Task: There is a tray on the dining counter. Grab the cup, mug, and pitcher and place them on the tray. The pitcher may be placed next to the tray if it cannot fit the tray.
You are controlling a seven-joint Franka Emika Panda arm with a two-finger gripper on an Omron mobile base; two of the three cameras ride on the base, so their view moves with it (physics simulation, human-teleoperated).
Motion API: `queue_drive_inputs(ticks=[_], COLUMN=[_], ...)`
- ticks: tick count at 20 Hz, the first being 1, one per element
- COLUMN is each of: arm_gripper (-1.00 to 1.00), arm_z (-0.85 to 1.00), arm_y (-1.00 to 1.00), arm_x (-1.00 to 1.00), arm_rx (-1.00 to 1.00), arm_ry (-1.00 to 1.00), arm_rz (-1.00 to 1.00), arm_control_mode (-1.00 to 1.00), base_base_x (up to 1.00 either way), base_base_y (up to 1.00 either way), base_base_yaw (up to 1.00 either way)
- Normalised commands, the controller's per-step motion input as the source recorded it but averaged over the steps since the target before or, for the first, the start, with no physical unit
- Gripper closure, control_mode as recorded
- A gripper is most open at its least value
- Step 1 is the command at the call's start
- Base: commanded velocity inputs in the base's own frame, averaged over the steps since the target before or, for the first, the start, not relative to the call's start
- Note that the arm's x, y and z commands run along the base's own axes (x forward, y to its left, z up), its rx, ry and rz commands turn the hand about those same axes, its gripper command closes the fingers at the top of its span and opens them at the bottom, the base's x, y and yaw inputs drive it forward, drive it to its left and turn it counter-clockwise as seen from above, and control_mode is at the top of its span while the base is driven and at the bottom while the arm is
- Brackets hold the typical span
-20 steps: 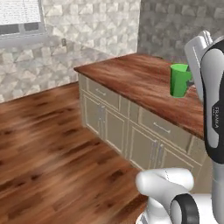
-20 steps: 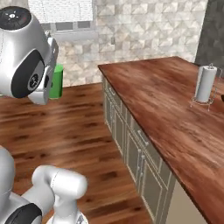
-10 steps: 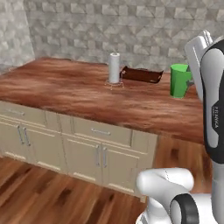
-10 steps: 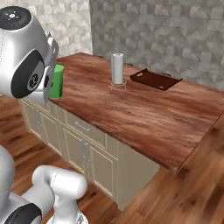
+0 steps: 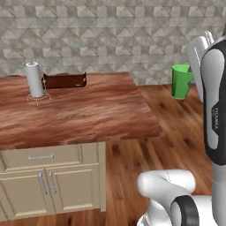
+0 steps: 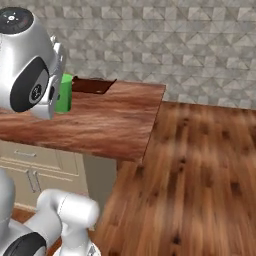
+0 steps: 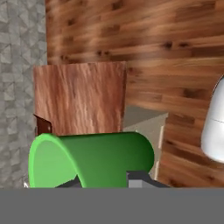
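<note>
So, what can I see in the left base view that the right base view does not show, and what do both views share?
The left base view alone shows a white paper towel roll standing upright on a wire holder on the long reddish-brown wood-grain counter, beside the rectangular dark brown tray. It also shows beige cabinet doors with metal handles in full. The right base view alone shows more open wood floor to the right. Both share the small bright green tapered cup held up at the arm, the tray, the counter and the grey stone-tile wall.
</note>
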Motion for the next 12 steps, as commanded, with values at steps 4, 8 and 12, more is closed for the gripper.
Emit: queue_drive_inputs(ticks=[4, 8, 12], arm_gripper=[1.00, 1.00, 1.00], arm_z=[0.00, 0.00, 0.00], arm_y=[0.00, 0.00, 0.00], arm_x=[0.00, 0.00, 0.00], arm_rx=[0.00, 0.00, 0.00], arm_ry=[0.00, 0.00, 0.00], arm_rz=[0.00, 0.00, 0.00], arm_control_mode=[1.00, 1.00, 1.00], base_base_x=[0.11, 0.12, 0.27], base_base_y=[-0.91, -1.00, -1.00], base_base_yaw=[-0.32, 0.03, 0.00])
